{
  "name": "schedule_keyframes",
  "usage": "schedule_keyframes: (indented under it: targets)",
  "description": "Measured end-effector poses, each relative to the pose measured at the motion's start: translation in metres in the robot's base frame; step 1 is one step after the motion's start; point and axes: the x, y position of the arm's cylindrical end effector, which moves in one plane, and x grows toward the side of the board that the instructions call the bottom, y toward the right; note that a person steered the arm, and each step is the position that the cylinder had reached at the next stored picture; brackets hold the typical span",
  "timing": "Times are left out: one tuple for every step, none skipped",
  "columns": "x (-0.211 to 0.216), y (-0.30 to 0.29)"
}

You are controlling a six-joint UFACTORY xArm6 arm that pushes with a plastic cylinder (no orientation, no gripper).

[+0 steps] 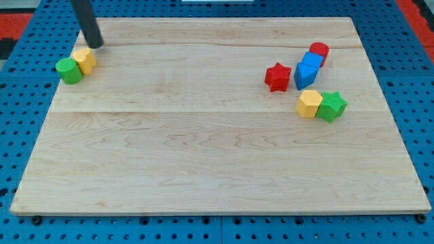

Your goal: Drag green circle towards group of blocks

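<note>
Altogether eight blocks [308,74], one tip [97,45].

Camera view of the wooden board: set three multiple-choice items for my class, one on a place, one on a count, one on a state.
1. Where does the green circle block lie?
A. the view's upper left
B. the view's lower right
C. the board's middle

2. How many blocks form the group at the view's right?
A. three
B. six
C. seven

3. What does the green circle block touch?
A. the red star block
B. the yellow block beside it
C. nothing

Answers: 1 A, near the wooden board's left edge. 2 B, two red, two blue, one yellow, one green. 3 B, they sit side by side, with my tip just above the yellow one.
</note>
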Motion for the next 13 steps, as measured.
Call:
schedule_keyframes:
  targets:
    - [0.001, -0.028]
    - [0.049, -0.024]
    - [0.099, -0.024]
    - [0.110, 0.001]
    - [0.104, 0.049]
    - [0.117, 0.131]
    - [0.128, 0.223]
    - [0.119, 0.232]
    - [0.097, 0.213]
    - [0.087, 0.265]
    - [0.103, 0.301]
    - [0.145, 0.316]
    - [0.149, 0.345]
